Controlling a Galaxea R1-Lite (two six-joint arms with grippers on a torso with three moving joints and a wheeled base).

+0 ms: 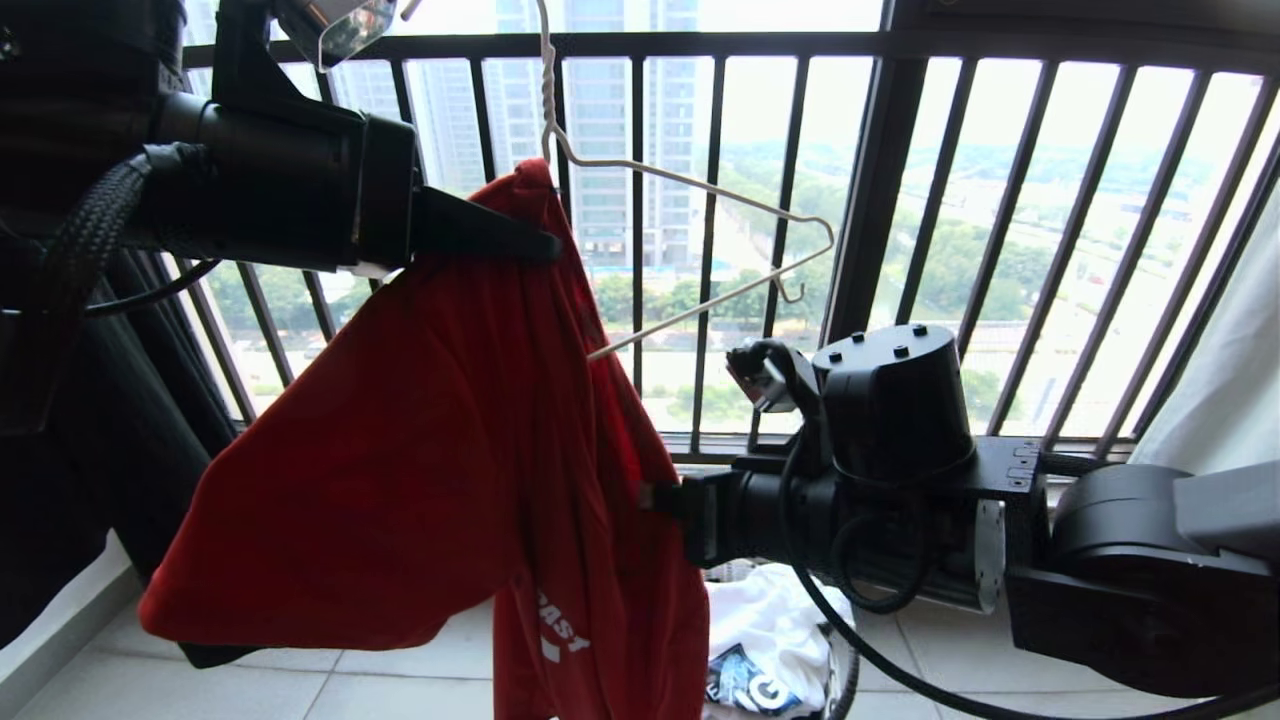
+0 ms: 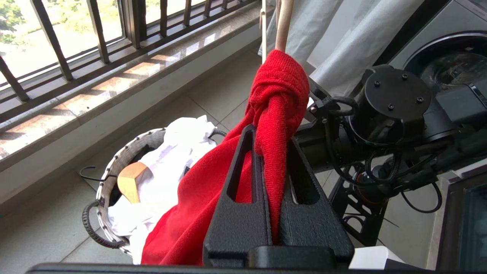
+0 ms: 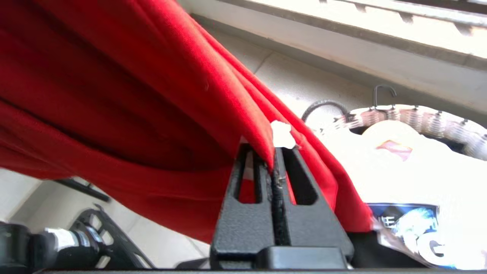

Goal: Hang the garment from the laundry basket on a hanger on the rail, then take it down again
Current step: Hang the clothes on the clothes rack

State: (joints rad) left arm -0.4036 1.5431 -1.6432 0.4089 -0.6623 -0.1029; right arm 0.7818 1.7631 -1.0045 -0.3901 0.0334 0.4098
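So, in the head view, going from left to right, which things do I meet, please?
Left end effector shut on the red T-shirt → wire hanger → right end effector shut on the shirt's edge → laundry basket with white clothes, low down → pale curtain at the far right.

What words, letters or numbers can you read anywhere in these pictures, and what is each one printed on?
"AST", white letters running sideways on the red T-shirt, cut off by a fold, so only part of a word.
"G", a large white letter on the blue-and-white graphic of the white garment in the laundry basket; the rest is folded away or too blurred to read.
No other readable text.
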